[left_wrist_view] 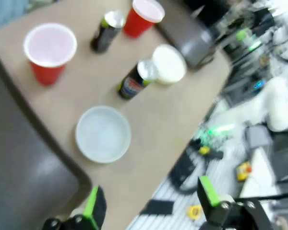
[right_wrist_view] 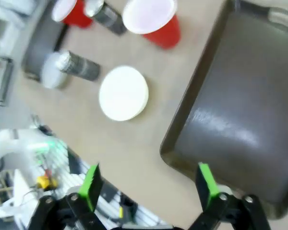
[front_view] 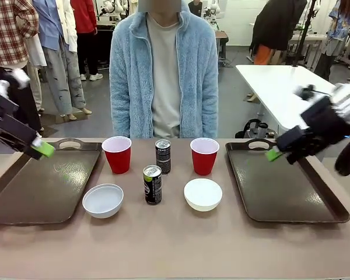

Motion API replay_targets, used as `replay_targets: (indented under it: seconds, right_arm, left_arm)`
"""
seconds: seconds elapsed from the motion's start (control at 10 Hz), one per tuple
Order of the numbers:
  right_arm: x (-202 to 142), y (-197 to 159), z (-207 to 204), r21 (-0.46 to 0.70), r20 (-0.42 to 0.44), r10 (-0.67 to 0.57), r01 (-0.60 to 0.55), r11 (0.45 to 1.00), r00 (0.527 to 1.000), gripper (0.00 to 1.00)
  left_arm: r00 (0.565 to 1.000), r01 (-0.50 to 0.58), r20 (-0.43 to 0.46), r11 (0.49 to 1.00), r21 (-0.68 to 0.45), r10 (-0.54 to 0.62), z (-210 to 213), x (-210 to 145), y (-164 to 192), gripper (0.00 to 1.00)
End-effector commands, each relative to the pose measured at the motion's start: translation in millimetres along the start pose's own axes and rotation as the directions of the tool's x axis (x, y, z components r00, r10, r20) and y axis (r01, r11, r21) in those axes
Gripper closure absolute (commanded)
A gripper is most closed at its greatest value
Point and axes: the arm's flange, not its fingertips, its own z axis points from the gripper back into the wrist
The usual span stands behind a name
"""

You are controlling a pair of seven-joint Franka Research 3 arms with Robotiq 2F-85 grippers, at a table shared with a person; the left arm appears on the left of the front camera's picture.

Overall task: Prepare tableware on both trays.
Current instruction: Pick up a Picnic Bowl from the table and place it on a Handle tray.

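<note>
Nearest on the table (front_view: 175, 245) sit the two bowls, neither of them on a tray, so nothing looks done yet.

Left tray (front_view: 29, 192) lies bare. The left gripper (left_wrist_view: 150, 197) hangs high by its near right corner, jaws wide apart and empty.

Between the trays, on the bare table, come the left bowl (front_view: 103, 200) in front and the left cup (front_view: 117, 154) upright behind it. At the middle stand the near can (front_view: 152, 184) and, just behind it, the far can (front_view: 163, 156). Then comes the right bowl (front_view: 203, 194), with the right cup (front_view: 204, 156) behind it.

Right tray (front_view: 291, 192) is bare too. The right gripper (right_wrist_view: 148, 184) hovers high by its near left corner, fingers spread and holding nothing.

By my reading all six pieces are left to move, likely one cup, one bowl and one can to each tray. Each arm has its own side's bowl and cup near. The cans stand close together, so taking one may crowd the other.
</note>
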Motion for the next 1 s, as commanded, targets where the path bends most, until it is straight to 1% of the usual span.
replay_targets:
  seconds: [0.0, 0.1, 0.2, 0.3, 0.4, 0.5, 0.6, 0.8, 0.9]
  right_arm:
    - [-28, -49, 15, 0.165, 0.035, -0.152, 0.144, 0.976, 0.988, 0.0]
    - [-39, -63, 24, 0.234, 0.041, -0.163, 0.149, 0.961, 0.986, 0.0]
    - [-50, -79, 34, 0.29, 0.074, -0.193, 0.164, 0.943, 0.978, 0.0]
    - [-60, -91, 45, 0.344, 0.117, -0.212, 0.161, 0.925, 0.97, 0.0]
    - [-71, -100, 57, 0.385, 0.161, -0.221, 0.146, 0.911, 0.962, 0.0]
    - [-79, -102, 66, 0.41, 0.187, -0.217, 0.124, 0.903, 0.958, 0.0]
    - [-88, -106, 76, 0.425, 0.208, -0.224, 0.119, 0.897, 0.952, 0.0]
    - [-105, -112, 88, 0.435, 0.236, -0.247, 0.125, 0.892, 0.94, 0.0]
    - [-107, -114, 88, 0.437, 0.232, -0.256, 0.135, 0.889, 0.938, 0.0]
  left_arm:
    - [0.98, -0.152, 0.091, 0.964, -0.219, 0.176, 26, -3, 38, 0.0]
    - [0.977, -0.179, 0.072, 0.955, -0.235, 0.201, 35, -10, 50, 0.0]
    - [0.969, -0.217, 0.067, 0.949, -0.228, 0.238, 48, -17, 62, 0.0]
    - [0.963, -0.252, 0.039, 0.942, -0.223, 0.267, 58, -23, 75, 0.0]
    - [0.946, -0.314, 0.021, 0.928, -0.202, 0.324, 66, -37, 88, 0.0]
    - [0.928, -0.358, 0.033, 0.912, -0.199, 0.371, 74, -45, 100, 0.0]
    - [0.917, -0.379, 0.052, 0.904, -0.2, 0.396, 83, -57, 107, 0.0]
    - [0.909, -0.384, 0.091, 0.902, -0.198, 0.407, 97, -71, 111, 0.0]
    - [0.909, -0.383, 0.099, 0.904, -0.189, 0.406, 99, -75, 110, 0.0]
